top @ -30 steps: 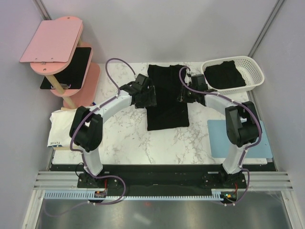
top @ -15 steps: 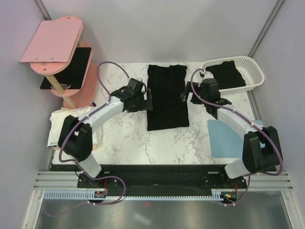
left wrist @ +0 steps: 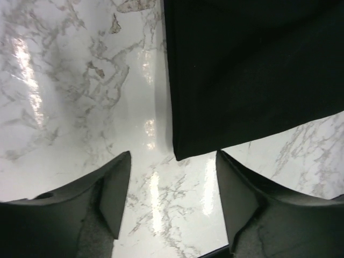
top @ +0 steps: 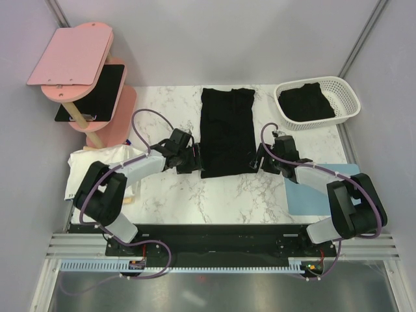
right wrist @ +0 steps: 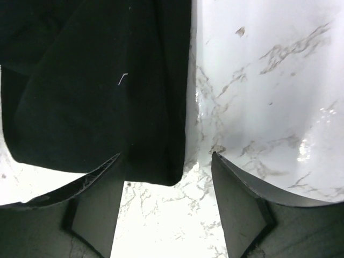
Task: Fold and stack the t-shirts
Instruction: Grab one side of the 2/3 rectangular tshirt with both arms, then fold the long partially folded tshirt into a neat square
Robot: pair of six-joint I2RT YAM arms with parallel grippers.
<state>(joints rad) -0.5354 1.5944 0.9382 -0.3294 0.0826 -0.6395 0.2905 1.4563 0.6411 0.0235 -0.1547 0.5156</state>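
White marbled worktop (top: 175,195) with a black t-shirt (top: 226,133) lying flat in the middle, a white basket (top: 351,97) at its far right corner, a pale blue mat (top: 305,198) nearer

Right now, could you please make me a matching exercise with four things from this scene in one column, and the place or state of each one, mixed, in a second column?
Things:
1 left gripper
2 right gripper
3 white basket
4 blue mat

Places or states:
a holds a black t-shirt
b lies flat by the right edge of the table
c open, at the near left corner of the folded t-shirt
d open, at the near right corner of that shirt

Pairs: 1-c, 2-d, 3-a, 4-b
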